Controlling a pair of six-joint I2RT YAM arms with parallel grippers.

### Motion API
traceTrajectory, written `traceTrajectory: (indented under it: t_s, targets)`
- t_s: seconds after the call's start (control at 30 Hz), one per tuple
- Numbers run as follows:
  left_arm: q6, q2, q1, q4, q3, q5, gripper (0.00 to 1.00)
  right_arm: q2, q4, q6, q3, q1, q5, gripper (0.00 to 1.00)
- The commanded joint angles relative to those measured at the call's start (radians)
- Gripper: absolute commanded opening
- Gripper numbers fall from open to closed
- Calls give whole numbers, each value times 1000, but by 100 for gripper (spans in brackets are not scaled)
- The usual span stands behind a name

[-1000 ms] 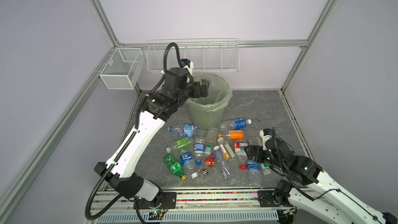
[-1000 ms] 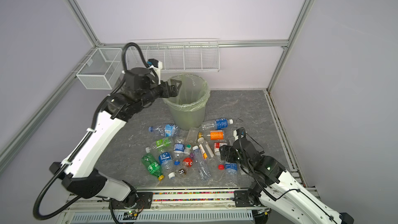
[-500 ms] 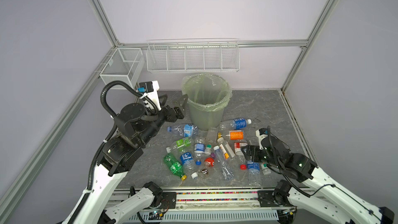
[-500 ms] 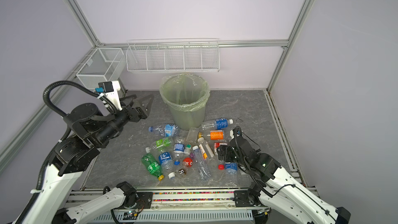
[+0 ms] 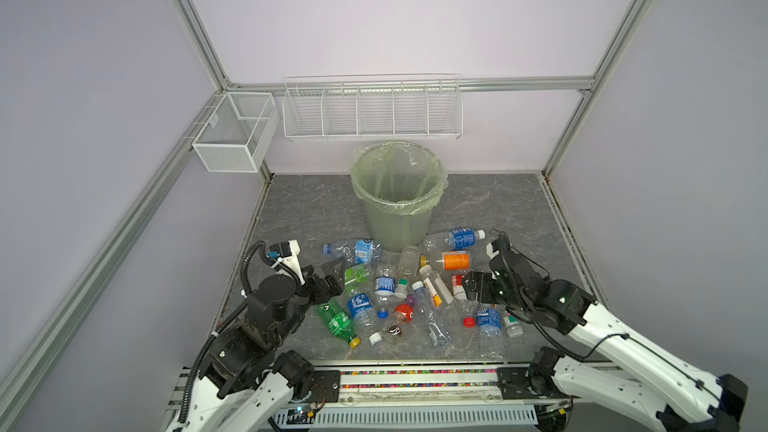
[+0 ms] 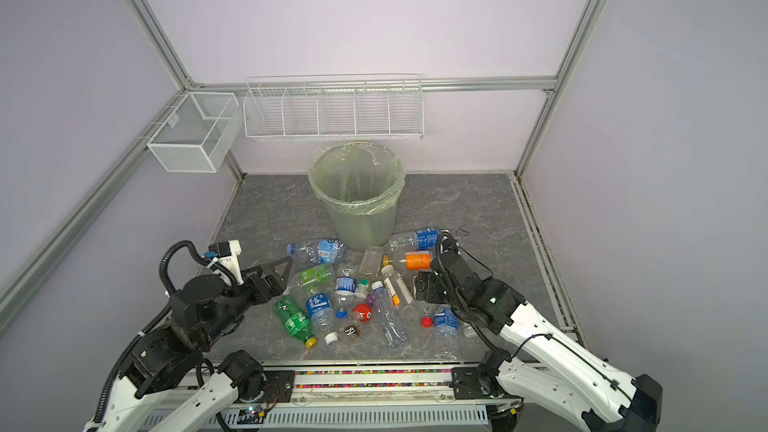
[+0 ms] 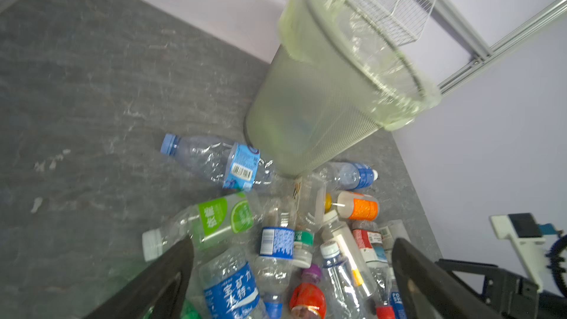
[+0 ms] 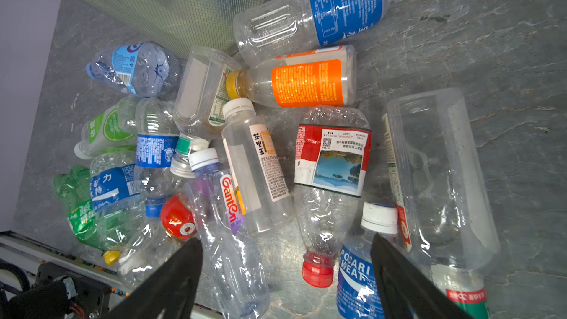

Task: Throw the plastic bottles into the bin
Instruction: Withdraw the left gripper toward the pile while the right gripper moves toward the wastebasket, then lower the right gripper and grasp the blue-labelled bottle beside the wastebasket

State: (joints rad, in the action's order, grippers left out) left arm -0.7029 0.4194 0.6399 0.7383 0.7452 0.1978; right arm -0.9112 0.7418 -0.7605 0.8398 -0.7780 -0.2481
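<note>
Red-labelled bottle [image 8: 333,161] beneath right gripper [image 8: 285,240]

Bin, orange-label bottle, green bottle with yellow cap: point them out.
Bin [image 5: 397,226]: in a top view, front wall.
Orange-label bottle [image 5: 456,261]: in a top view, label.
Green bottle [image 5: 337,320]: in a top view, body.

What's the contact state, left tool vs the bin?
Apart. Both top views show it: the open left tool has a light-blue-label bottle and bare floor between it and the bin.
</note>
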Motion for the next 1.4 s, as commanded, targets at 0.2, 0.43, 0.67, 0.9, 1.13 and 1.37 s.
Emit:
traceTrajectory:
  t_s: [0.2,0.43,0.67,0.9,1.13,1.37]
  targets:
    - [-133,-66,1,62,-96,-89,97,-318,139,-83,318,221,159,88]
    - [-134,-133,1,107,-92,-94,97,-519,208,-237,469,352,262,88]
    - [-141,-199,1,155,-83,-97,97,-661,235,-419,580,410,276,88]
    - [-143,-250,2,220,-50,-82,97,-795,288,-564,675,432,216,89]
    - [-150,-275,1,223,-51,-86,97,-906,232,-689,709,437,198,89]
    - [-149,-280,1,232,-46,-80,97,-1019,224,-783,781,439,209,90]
